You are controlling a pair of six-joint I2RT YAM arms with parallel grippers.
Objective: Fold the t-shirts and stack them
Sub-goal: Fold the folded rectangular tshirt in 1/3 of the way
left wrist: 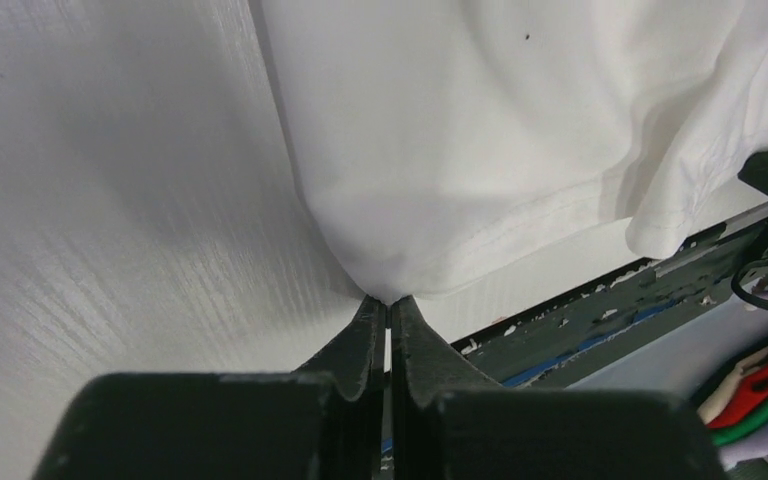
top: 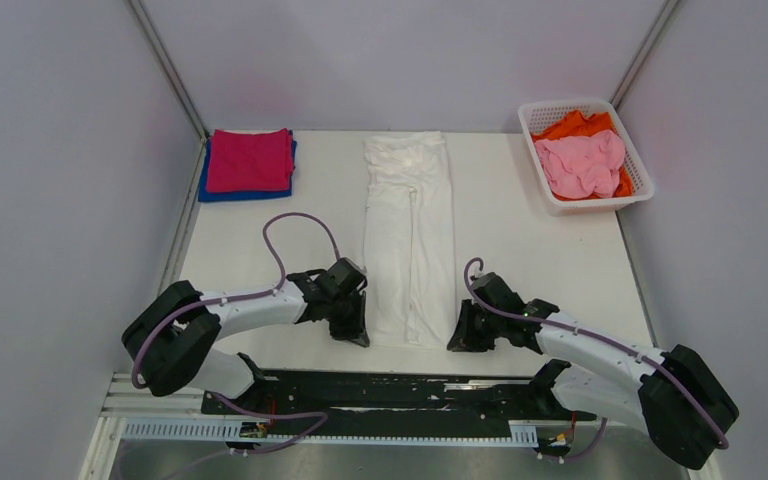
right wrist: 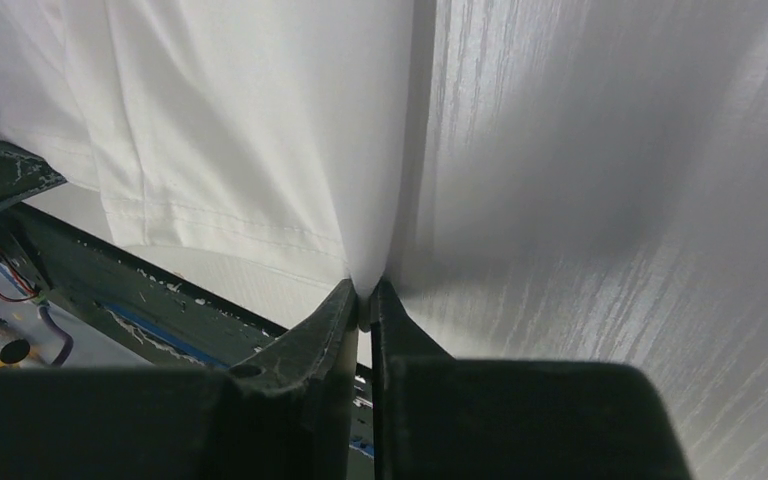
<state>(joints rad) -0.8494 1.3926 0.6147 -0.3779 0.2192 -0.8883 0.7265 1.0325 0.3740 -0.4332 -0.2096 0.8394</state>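
Note:
A white t-shirt (top: 408,240) lies folded into a long narrow strip down the middle of the table. My left gripper (top: 358,330) is shut on its near left hem corner (left wrist: 390,285). On the other side, my right gripper (top: 460,337) is shut on the near right hem corner (right wrist: 365,275). A folded magenta t-shirt (top: 250,158) rests on a folded blue t-shirt (top: 222,192) at the far left. A pink t-shirt (top: 582,163) and an orange t-shirt (top: 572,125) lie crumpled in the basket.
The white lattice basket (top: 548,190) stands at the far right corner. A black rail (top: 380,392) runs along the near table edge below both grippers. Grey walls close in the left, right and far sides.

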